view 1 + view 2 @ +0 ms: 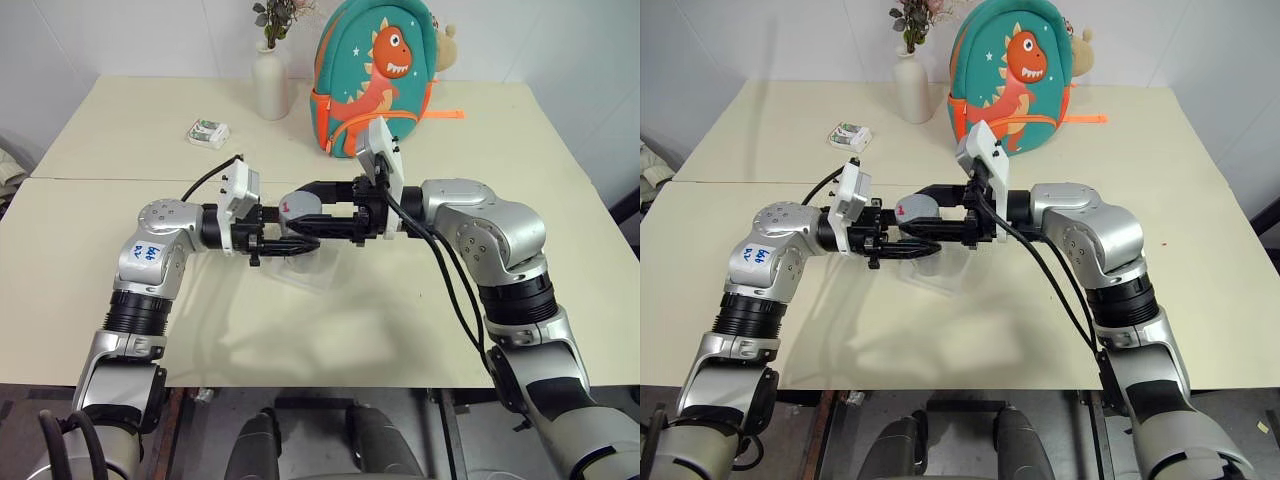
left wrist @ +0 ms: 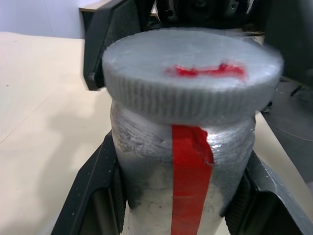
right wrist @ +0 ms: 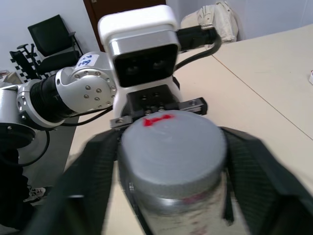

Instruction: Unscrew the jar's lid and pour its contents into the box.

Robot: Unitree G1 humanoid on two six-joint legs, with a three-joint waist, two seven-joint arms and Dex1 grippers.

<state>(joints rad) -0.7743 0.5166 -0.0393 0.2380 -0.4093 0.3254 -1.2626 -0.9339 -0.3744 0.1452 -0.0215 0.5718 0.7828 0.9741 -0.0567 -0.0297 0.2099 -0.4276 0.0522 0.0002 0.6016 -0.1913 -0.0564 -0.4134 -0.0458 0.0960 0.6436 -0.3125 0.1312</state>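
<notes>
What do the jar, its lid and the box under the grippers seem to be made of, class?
The jar: probably plastic or metal, dull silvery-white, scuffed, with a glossy red strip like tape.
The lid: likely moulded grey plastic, matte, with a ribbed edge and a red mark on top.
The box: seemingly clear plastic; the table shows through.

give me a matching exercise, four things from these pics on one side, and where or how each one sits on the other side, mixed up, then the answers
Things:
1. jar
2. lid
3. box
4. dinosaur backpack

Places or states:
A. on the table, under the two grippers
B. clamped by the left gripper
C. at the far edge, beside the white vase
D. screwed on, right gripper fingers at its sides

Pairs: 1-B, 2-D, 3-A, 4-C
</notes>
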